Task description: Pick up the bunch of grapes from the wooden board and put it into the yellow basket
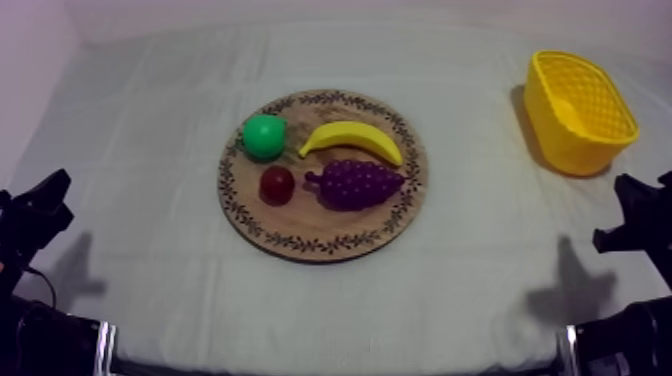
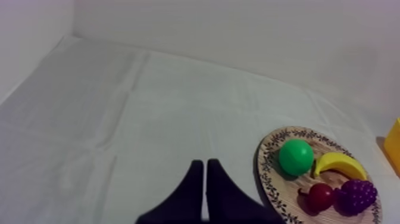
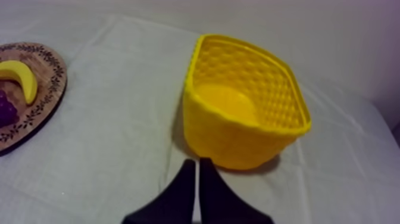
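Both arms are out at the side edges; the left gripper (image 2: 205,164) and right gripper (image 3: 197,162) each have fingers pressed together on nothing, likely before any reach. Farther in, the grapes (image 1: 358,184) lie on the board (image 1: 300,245), just beside the banana (image 1: 352,138) and small red fruit (image 1: 277,184). Farthest off, at the right, the basket (image 1: 560,145) stands mouth up, which probably favours the right arm.

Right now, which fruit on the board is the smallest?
The small red fruit, beside the grapes on the board; the green pear, banana and grapes are all larger.
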You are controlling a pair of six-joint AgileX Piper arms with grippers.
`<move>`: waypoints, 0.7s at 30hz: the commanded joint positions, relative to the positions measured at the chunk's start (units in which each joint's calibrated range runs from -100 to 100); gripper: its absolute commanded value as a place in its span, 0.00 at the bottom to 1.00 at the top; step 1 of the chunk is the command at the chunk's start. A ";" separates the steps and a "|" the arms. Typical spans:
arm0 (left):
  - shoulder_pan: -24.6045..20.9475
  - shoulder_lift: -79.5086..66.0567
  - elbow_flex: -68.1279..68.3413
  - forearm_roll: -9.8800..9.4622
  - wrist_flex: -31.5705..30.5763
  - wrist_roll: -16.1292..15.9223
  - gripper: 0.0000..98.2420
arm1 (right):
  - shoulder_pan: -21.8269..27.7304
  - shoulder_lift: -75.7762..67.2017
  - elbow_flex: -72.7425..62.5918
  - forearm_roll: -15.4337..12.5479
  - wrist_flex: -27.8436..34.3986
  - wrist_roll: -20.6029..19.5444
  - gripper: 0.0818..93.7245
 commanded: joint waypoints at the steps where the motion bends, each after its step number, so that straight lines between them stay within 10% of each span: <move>1: 0.00 0.00 -0.03 -0.03 -0.05 -0.01 0.00 | -0.61 1.67 -2.29 1.18 -0.52 -0.29 0.01; 21: 0.00 0.00 -0.03 -0.03 -0.05 0.00 0.00 | -14.74 36.57 -44.09 3.57 9.59 3.21 0.00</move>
